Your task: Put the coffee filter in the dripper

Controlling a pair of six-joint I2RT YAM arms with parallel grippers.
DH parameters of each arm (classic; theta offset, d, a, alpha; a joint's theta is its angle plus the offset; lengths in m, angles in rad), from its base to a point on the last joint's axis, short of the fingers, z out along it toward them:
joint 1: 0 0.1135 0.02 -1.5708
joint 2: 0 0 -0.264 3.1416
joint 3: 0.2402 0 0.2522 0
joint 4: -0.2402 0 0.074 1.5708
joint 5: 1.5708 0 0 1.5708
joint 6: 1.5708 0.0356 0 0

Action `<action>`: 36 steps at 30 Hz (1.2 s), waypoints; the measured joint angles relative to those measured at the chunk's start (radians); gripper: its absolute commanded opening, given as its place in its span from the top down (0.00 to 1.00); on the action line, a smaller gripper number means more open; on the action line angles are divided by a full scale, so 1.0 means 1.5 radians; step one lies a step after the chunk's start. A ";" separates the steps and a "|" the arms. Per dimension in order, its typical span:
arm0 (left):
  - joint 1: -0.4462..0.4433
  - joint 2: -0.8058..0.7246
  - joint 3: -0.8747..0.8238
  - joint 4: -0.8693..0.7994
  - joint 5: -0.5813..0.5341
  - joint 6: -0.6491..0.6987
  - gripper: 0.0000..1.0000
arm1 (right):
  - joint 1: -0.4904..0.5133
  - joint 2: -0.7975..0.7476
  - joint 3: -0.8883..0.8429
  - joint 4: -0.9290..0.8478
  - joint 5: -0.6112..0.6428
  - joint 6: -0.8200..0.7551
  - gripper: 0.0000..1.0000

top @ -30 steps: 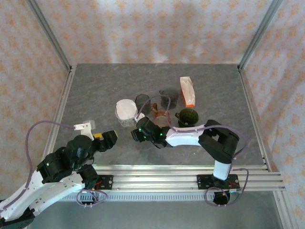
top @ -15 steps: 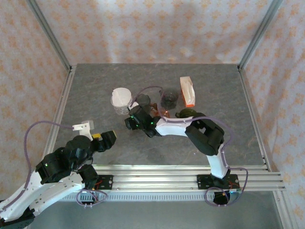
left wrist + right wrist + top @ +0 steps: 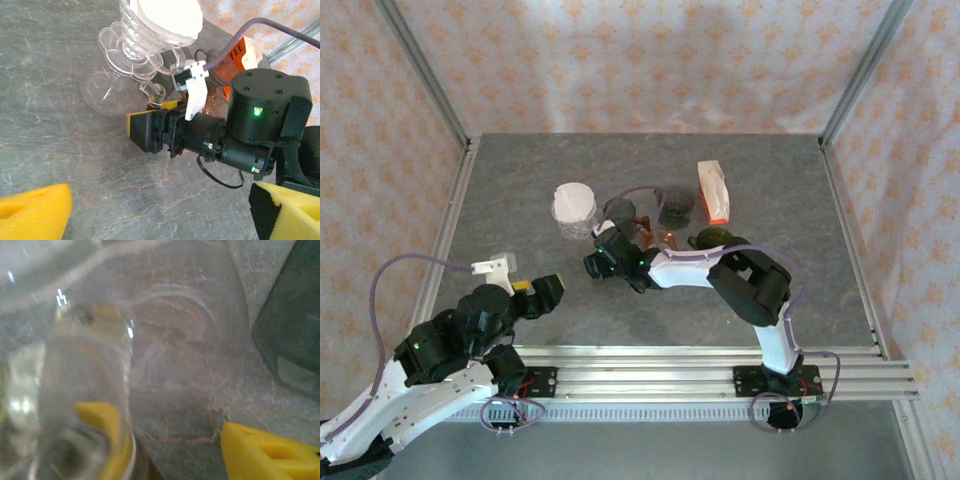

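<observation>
Nearest us, the left gripper (image 3: pixel 520 278) hangs wide open over the grey marbled desk (image 3: pixel 520 180), holding nothing. Further in, the right gripper (image 3: pixel 182 437) has its yellow pads apart just beside the clear plastic dripper (image 3: pixel 137 45). The white paper filter (image 3: pixel 165 15) sits in the dripper's cone, so we reckon placing's done. Next up is backing away without nudging it. Behind, the orange-and-white carton (image 3: pixel 245 50) reads "FFEE".

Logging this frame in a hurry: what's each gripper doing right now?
Left gripper: open, empty.
Right gripper: open, close beside the dripper, the dripper's handle still between its pads.
</observation>
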 measured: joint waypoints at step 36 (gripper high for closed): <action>0.000 0.073 -0.110 0.154 0.089 -0.015 0.03 | -0.202 -0.291 -0.022 -0.397 0.016 0.124 0.50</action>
